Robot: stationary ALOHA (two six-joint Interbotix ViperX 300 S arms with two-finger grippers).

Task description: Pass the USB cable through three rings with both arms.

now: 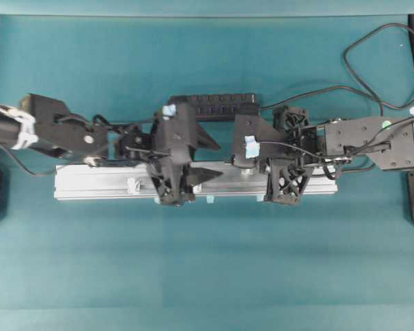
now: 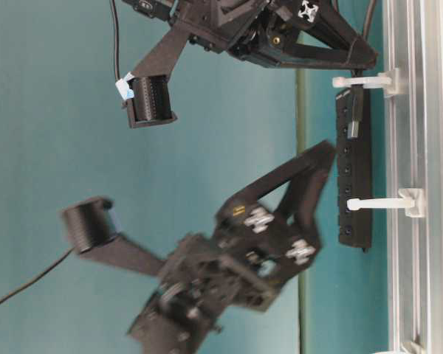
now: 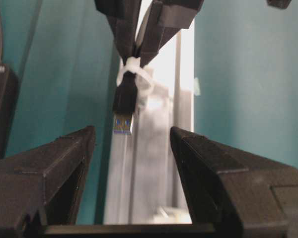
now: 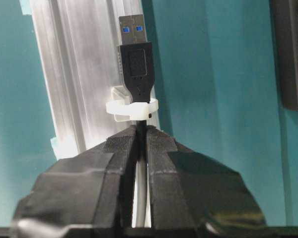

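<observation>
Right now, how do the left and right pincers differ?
The right pincer is shut on the USB cable, just behind the ring the plug has passed through; the left pincer is open and holds nothing. The plug points at the left pincer's gap. Both are black and lattice-framed.

Overhead looks down; table-level sideways; both wrist views share the plug (image 3: 123, 101).

Left claw (image 3: 131, 148) agape, right claw (image 4: 139, 136) clamped
</observation>
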